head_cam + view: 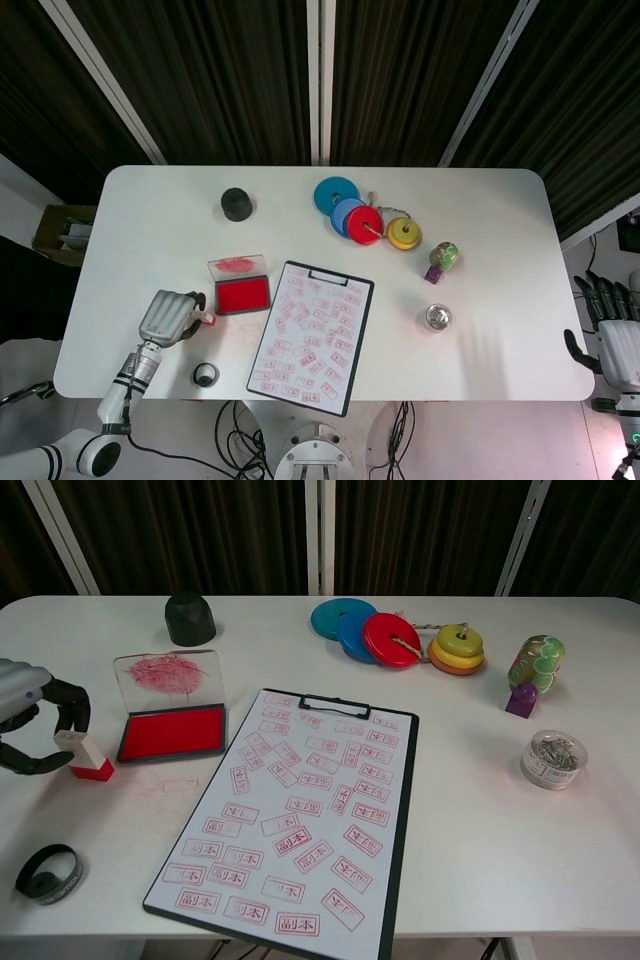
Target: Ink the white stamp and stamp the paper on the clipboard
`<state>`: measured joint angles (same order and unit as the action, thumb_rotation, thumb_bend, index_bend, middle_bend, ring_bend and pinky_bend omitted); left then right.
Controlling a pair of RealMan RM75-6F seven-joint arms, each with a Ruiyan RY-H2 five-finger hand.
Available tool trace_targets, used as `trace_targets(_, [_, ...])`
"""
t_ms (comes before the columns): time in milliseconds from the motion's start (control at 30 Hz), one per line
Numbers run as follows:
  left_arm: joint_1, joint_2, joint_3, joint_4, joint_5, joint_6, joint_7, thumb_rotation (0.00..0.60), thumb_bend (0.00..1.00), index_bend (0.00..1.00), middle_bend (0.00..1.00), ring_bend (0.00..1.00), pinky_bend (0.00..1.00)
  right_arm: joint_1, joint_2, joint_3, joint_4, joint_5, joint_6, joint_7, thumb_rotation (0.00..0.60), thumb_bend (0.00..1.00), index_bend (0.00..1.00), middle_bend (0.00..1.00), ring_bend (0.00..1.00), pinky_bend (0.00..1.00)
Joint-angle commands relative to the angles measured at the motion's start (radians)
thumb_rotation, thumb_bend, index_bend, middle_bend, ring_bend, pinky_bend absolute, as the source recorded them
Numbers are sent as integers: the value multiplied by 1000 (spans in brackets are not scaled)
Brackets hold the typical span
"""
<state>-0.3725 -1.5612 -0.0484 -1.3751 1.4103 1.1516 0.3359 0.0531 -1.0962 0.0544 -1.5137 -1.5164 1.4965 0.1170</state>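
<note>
The white stamp [80, 750] with its red base stands on the table left of the open red ink pad [172, 732]; the head view shows only a small part of this stamp [208, 319]. My left hand [28, 718] [168, 317] wraps around it, fingers curled over its top and thumb against its near side. The clipboard [400, 810] [352, 345] lies right of the pad, its paper [295, 815] covered with several red prints. My right hand [612, 338] hangs beyond the table's right edge, fingers apart and holding nothing.
A black dome [189, 618] sits at the back left. Coloured rings [390, 638] on a cord lie at the back centre. A green ball toy [536, 663] and a jar of clips [554, 758] stand at the right. A black tape ring [47, 872] lies near the front left edge.
</note>
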Motion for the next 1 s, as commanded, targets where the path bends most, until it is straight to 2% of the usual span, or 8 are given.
trace_targets(33, [-2,0,2,1,-1,-1,-4,600,311,504,557,913,959,-1,1,1,1,2,0,1,600,320,0,0,0,0])
trace_targets(200, [-8,-3,9,9,21,10,-21,600,311,481,540,912,958,-1,-1,2,1,5,0,1,600,321,0,0,0,0])
trace_targets(367, [-16,-7,15,18,37,13,-30,600,311,457,482,911,954,0,1,2,-2,5,-3,-2,600,321,0,0,0,0])
trace_targets(1000, [-32,-16,35,37,68,23,-23,600,313,503,517,912,955,1,4,5,-2,16,-14,0,600,320,0,0,0,0])
